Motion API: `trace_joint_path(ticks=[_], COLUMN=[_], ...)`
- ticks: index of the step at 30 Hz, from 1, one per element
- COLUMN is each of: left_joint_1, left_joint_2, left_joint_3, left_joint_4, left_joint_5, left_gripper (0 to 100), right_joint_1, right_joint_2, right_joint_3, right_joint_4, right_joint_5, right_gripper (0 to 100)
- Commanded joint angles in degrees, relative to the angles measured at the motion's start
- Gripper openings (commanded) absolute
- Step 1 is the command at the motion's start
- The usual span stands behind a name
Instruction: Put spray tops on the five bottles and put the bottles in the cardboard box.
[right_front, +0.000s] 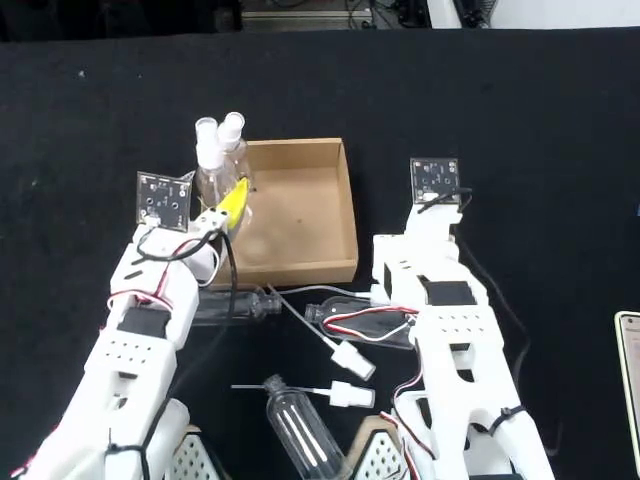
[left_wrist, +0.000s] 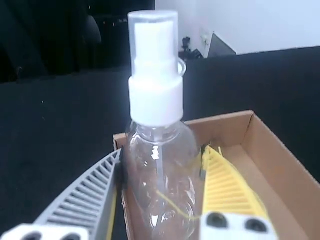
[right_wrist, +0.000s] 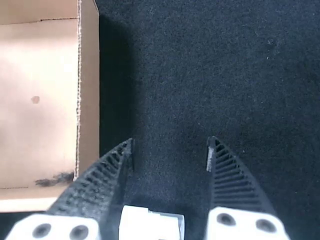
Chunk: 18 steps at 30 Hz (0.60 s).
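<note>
In the left wrist view the left jaws are closed on a clear bottle (left_wrist: 160, 190), grey jaw on one side and yellow jaw on the other. The bottle stands upright with a white spray top (left_wrist: 155, 75) on it. It is held over the far left corner of the box (left_wrist: 270, 150).

From above, we see two capped bottles (right_front: 218, 175) close together at the upper left of the box (right_front: 350, 205), against its left wall. We cannot tell from there which one is held.

The right jaws are half open with nothing between them. In the right wrist view they hang over the black desk (right_wrist: 225, 75), just beside the outer wall of the box (right_wrist: 40, 100).

Three uncapped bottles lie on the desk (right_front: 520, 100) below the box:
- a left one (right_front: 235, 303), just under the box's front wall
- a middle one (right_front: 345, 318), partly hidden by the right arm
- a bottom one (right_front: 300, 430), at the lower centre of the frame

Two loose tops lie between them, one (right_front: 352, 358) above the other (right_front: 350, 395), each with a thin tube pointing left.
</note>
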Motion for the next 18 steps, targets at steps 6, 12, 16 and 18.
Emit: trace_joint_path(ticks=[6, 12, 16, 18], left_joint_1=[-0.66, -0.75, -0.75, -0.75], left_joint_2=[8.00, 13.36, 15.12, 15.30], left_joint_3=[-0.57, 1.36, 4.53, 5.41], left_joint_4=[-6.33, -12.84, -20.22, -21.98], left_joint_5=[-0.53, -0.53, -0.70, -2.99], left_gripper=[14, 14, 14, 14], right_joint_1=[-0.70, -0.70, -0.70, -0.70], right_joint_2=[-2.95, -2.95, -2.95, -2.95], right_joint_3=[-1.71, -1.71, -1.71, -1.71], right_joint_4=[0.00, 0.00, 0.00, 0.00], right_joint_5=[0.26, 0.26, 0.26, 0.26], right_gripper=[20.8, 20.8, 20.8, 20.8])
